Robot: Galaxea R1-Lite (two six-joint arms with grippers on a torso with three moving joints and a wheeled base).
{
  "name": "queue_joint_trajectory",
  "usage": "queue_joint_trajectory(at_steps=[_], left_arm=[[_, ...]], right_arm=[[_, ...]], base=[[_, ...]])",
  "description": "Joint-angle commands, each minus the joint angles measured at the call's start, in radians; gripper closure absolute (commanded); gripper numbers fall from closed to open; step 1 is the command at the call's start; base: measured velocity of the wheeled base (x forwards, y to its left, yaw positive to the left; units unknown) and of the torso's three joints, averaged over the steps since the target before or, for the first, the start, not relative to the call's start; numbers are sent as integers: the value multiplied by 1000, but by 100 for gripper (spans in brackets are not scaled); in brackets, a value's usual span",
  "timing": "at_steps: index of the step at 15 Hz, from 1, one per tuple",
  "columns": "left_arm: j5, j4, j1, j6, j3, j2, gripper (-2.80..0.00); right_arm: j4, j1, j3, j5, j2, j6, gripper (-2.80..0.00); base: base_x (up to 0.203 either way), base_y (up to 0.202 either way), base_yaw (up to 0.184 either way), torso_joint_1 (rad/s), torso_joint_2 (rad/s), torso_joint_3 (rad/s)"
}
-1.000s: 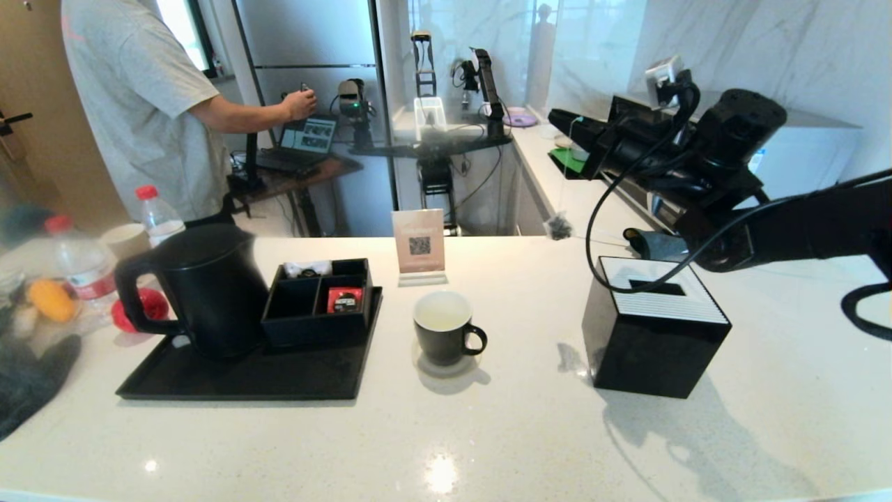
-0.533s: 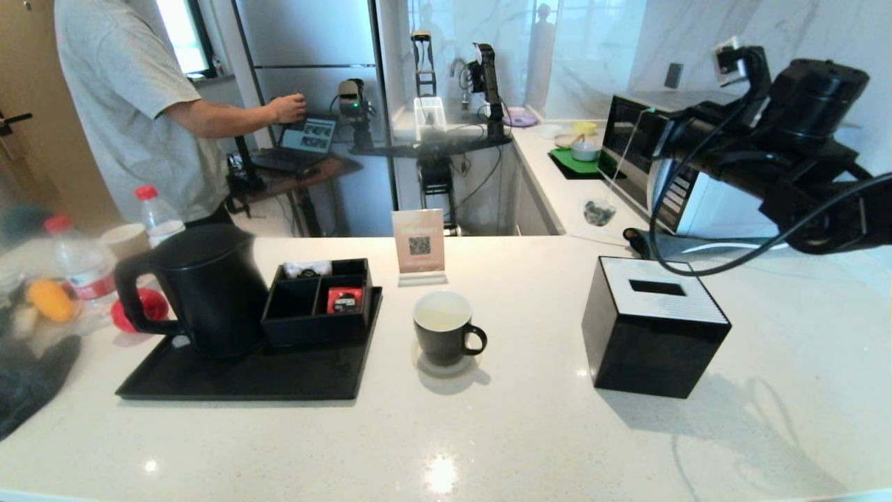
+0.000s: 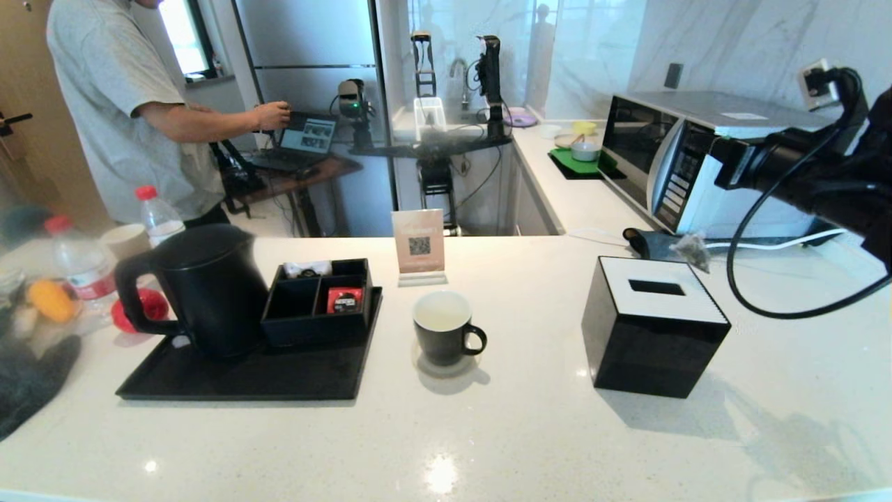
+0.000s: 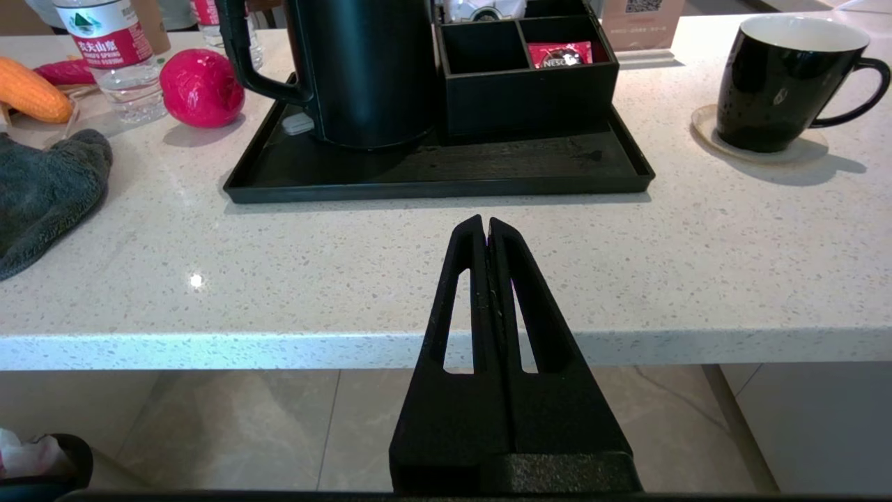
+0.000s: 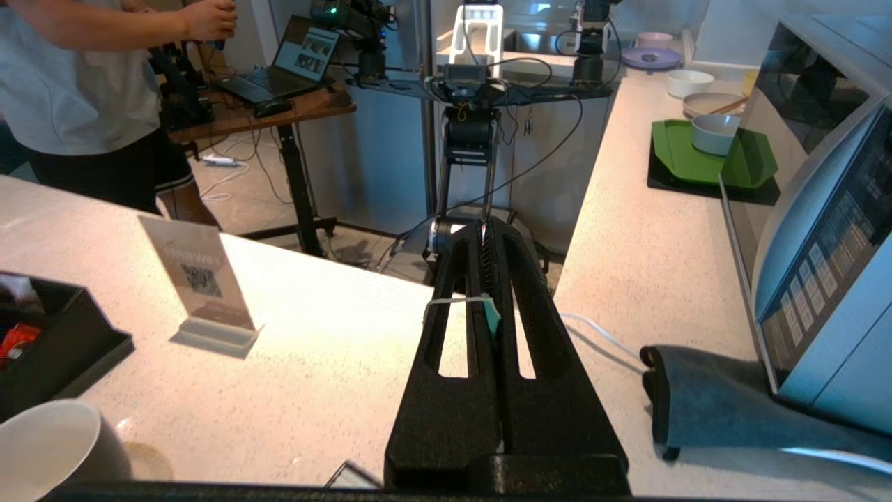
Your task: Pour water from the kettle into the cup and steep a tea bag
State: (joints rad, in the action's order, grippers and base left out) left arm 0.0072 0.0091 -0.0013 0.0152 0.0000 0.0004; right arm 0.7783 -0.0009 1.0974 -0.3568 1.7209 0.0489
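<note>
At 3 o'clock above the counter point(image 3: 488, 432), right gripper point(image 5: 486, 230) pinched fully together on a tea bag point(image 3: 691, 248) string tag. Left gripper point(image 4: 486, 224) closed, empty, at 6 o'clock. One cup point(image 3: 444, 337) centre; one kettle point(image 3: 205, 289) at 9 o'clock on tray point(image 3: 279, 380).

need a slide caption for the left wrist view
Left gripper shut at the counter edge, facing the kettle on its tray.

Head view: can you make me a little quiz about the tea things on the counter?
1. True or false: the kettle stands on the black tray.
2. What does the cup stand on? A) a coaster B) the black tray C) the tissue box
3. Fill in: the right gripper is shut on the tea bag's ____.
Key: 1 true; 2 A; 3 string.
</note>
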Motion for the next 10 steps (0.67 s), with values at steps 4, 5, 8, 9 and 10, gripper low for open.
queue_joint_trajectory(at_steps=[4, 5, 8, 9, 10], left_arm=[[0, 0, 0, 0, 0, 0, 0], [0, 0, 0, 0, 0, 0, 0], [0, 0, 0, 0, 0, 0, 0], [0, 0, 0, 0, 0, 0, 0], [0, 0, 0, 0, 0, 0, 0]], right_arm=[[7, -3, -79, -7, -85, 5, 0], [7, -2, -89, -7, -90, 5, 0], [9, 10, -162, -6, -121, 0, 0], [9, 18, -191, -5, -138, -1, 0], [9, 22, -221, -5, -155, -2, 0]], base=[[0, 0, 0, 0, 0, 0], [0, 0, 0, 0, 0, 0], [0, 0, 0, 0, 0, 0], [0, 0, 0, 0, 0, 0], [0, 0, 0, 0, 0, 0]])
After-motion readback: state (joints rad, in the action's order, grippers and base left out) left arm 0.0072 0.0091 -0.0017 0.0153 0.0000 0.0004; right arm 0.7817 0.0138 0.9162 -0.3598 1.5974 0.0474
